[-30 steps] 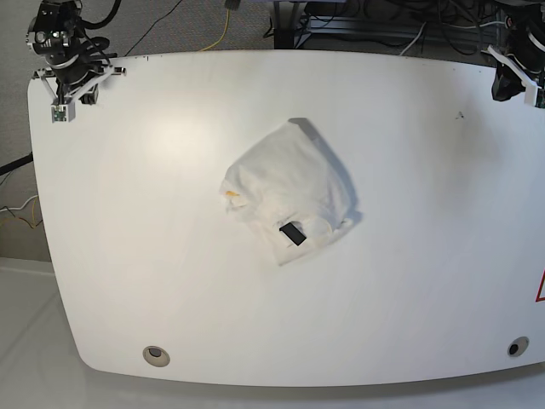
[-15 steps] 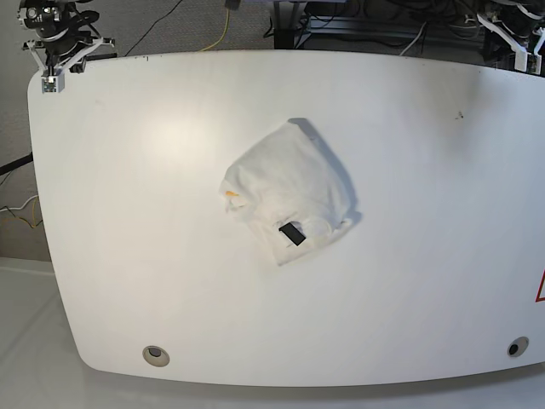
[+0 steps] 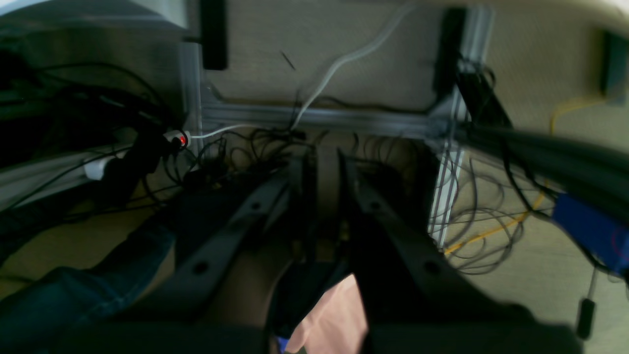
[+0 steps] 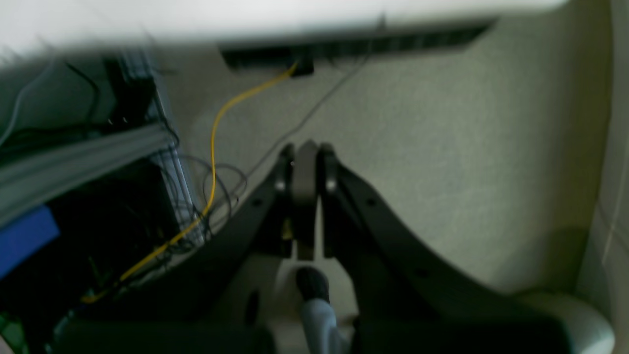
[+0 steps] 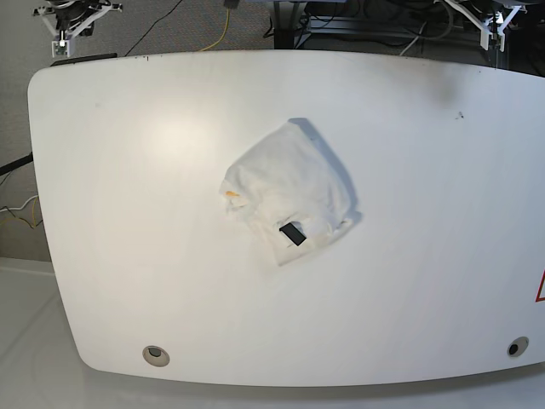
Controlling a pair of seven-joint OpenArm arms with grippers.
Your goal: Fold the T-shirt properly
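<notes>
Nearest, low in the base view: a round grommet hole (image 5: pixel 155 355) lower left in the white table (image 5: pixel 426 281), a smaller dark one (image 5: pixel 517 347) lower right, a red triangle mark (image 5: pixel 540 288) at the right edge. Centre of frame: the T-shirt (image 5: pixel 289 192), folded into a compact, slightly rumpled bundle set at a slant, white side out. Black neck label (image 5: pixel 292 232) on its lower part; a speck of yellow-orange print (image 5: pixel 231 195) peeking at its left edge. Touched by neither arm, well apart from both.

Farther up, beyond the table's far edge: right gripper (image 5: pixel 65 36) at the upper left corner of the frame, left gripper (image 5: pixel 496 36) at the upper right, both off the tabletop and over the floor.

Wrist views, both blurred: right gripper (image 4: pixel 304 167) with fingers pressed together, nothing between them, above pale carpet and a yellow cable (image 4: pixel 216 142). Left gripper (image 3: pixel 322 167) likewise drawn together and empty, above tangled black wires (image 3: pixel 236 152) and an aluminium frame rail (image 3: pixel 314 117).
</notes>
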